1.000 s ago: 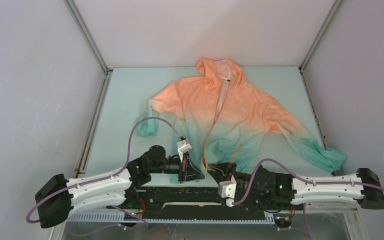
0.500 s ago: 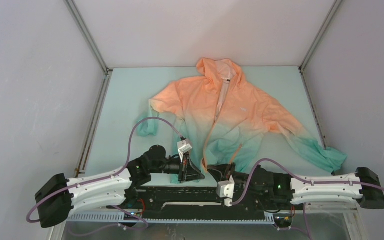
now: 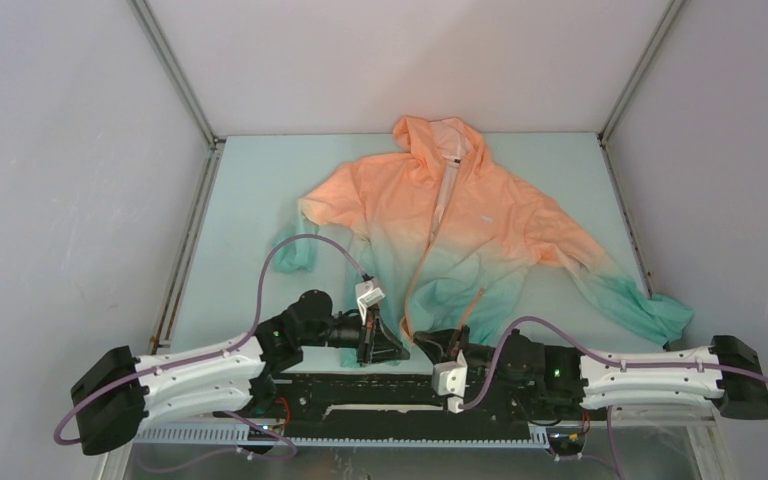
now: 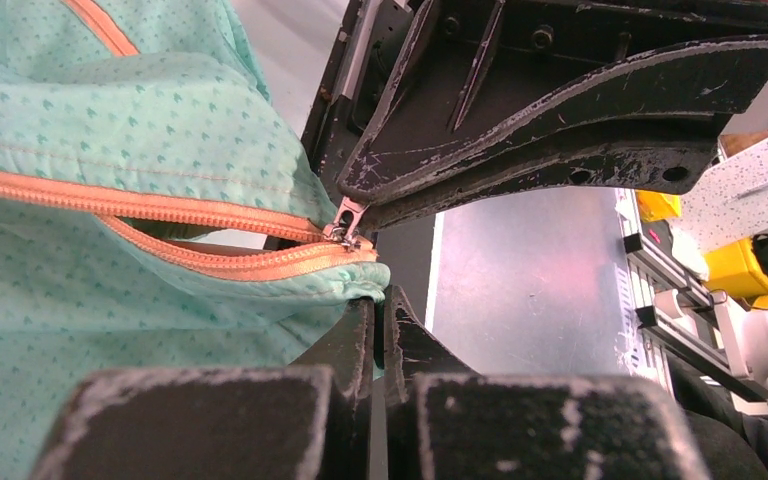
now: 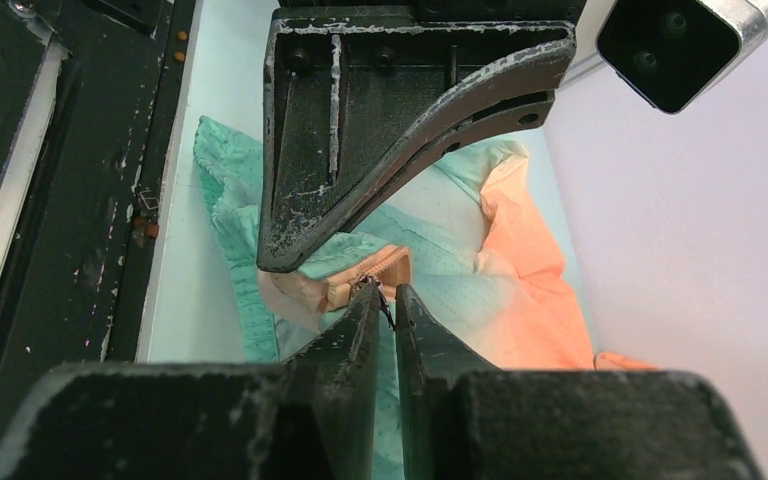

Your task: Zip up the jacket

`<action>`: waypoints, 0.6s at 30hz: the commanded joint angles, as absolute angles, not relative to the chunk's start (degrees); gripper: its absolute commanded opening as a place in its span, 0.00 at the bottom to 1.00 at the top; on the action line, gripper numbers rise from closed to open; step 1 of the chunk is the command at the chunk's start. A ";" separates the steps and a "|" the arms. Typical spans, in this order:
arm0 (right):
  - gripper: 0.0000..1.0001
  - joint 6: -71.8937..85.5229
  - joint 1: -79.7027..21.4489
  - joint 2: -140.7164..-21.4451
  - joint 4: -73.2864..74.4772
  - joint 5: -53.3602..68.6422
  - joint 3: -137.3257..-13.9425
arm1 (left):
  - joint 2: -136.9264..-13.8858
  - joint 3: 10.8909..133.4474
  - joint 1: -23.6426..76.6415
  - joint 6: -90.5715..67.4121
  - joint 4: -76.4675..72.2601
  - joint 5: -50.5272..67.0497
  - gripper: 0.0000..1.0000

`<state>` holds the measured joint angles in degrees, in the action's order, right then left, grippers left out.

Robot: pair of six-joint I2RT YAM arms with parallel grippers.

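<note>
At the near table edge, clamped fully together on the mint-teal hem corner of the thin hooded windbreaker jacket [image 3: 480,215], just beside the foot of the zip: left gripper [image 4: 380,305]. Tip to tip with it, right gripper [image 5: 385,295], narrowed to a sliver and seemingly nipping the small metal zipper slider [image 4: 345,228] at the bottom of the orange teeth. Looks like the start of the pull: hem anchored, slider in hand, teeth joined only at the base. Beyond, spread flat on the pale green table [image 3: 250,190], peach-orange shoulders and open front running to the hood [image 3: 438,130] at the far side. Next, probably: draw the slider straight away along the zip line, keeping the hem taut and loose fabric out of the teeth.
</note>
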<state>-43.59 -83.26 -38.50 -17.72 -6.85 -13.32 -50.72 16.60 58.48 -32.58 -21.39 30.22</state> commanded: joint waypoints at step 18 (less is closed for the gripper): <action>0.00 -10.81 -79.97 -52.87 -1.08 -13.84 -31.01 | -57.96 18.13 60.75 -31.15 -16.22 25.89 0.00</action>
<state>-27.75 -81.36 -48.86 -5.30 -8.32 -24.58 -54.59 16.62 58.70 -32.49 -19.07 27.77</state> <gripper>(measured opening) 0.008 0.014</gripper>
